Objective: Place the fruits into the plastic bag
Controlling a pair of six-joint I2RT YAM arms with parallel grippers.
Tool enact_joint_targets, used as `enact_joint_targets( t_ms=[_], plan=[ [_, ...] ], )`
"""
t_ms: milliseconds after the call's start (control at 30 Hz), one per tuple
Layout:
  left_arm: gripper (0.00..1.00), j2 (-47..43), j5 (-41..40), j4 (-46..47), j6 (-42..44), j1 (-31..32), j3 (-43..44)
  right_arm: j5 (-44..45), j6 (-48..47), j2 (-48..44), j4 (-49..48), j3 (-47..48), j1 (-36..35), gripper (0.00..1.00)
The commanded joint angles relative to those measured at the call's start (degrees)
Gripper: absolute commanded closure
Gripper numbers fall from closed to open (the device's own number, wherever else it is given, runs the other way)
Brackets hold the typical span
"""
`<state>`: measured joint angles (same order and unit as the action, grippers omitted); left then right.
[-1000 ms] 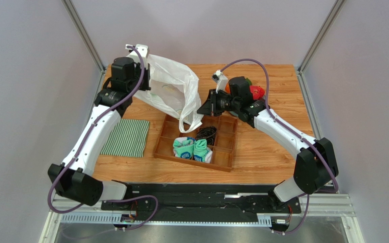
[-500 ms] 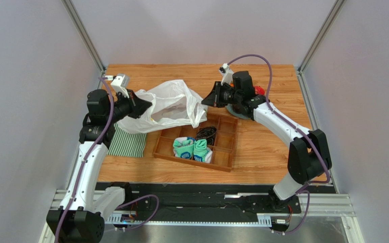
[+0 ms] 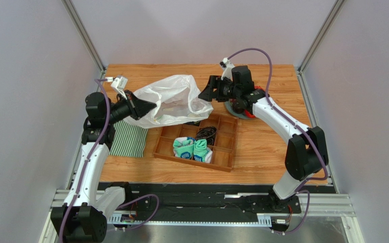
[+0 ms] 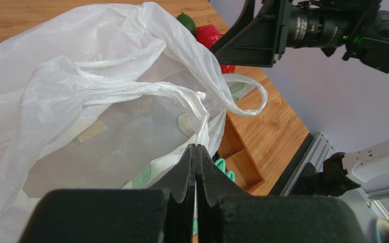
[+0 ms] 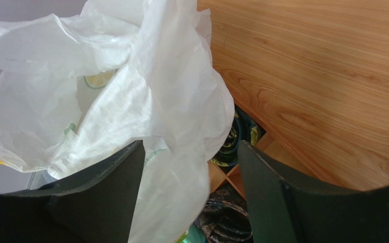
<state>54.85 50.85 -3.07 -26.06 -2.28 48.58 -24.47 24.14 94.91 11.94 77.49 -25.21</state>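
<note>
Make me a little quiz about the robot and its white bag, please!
1. True or false: the left hand is shut on the plastic bag.
2. What lies in the wooden tray? A: teal socks. B: spoons. C: bananas.
3. Fill the gap: the right hand is ____, with part of the bag between its fingers.

Key: 1 true. 2 A. 3 open.
</note>
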Motion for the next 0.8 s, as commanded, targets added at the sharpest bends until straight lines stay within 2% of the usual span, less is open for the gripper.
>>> enact_joint_targets(
  t_ms=[0,133,200,333,467,600,767],
  plan=[
    [1.00,-2.3,-0.7,0.2,1.8,-0.4,0.3,8.0,-3.7,-10.4,2.6,2.3,-0.4,0.25],
    [1.00,-2.5,-0.1,0.3,1.6,-0.3,0.2,20.4,-8.7,-19.6,3.5,-0.3,-4.7,0.23],
    [1.00,-2.4,0.7,0.6,1.3,-0.3,0.2,20.4,-8.1,-20.9,3.1,-0.6,-7.7,0.23],
    [1.00,-2.7,0.5,1.0,1.2,-0.3,0.0,15.4,-5.1,-20.8,1.2,-0.4,-13.0,0.28],
    [1.00,-2.6,1.5,1.8,0.5,-0.3,-0.3,10.9,-1.2,-15.0,-4.7,0.6,-18.1,0.34],
    [1.00,-2.4,1.7,1.8,0.4,-0.3,-0.4,5.4,3.4,-8.5,-7.7,3.9,-19.1,0.40],
    [1.00,-2.4,1.4,1.3,0.4,-0.3,-0.6,1.5,8.6,-4.7,-15.1,5.1,-19.6,0.41]
  ],
)
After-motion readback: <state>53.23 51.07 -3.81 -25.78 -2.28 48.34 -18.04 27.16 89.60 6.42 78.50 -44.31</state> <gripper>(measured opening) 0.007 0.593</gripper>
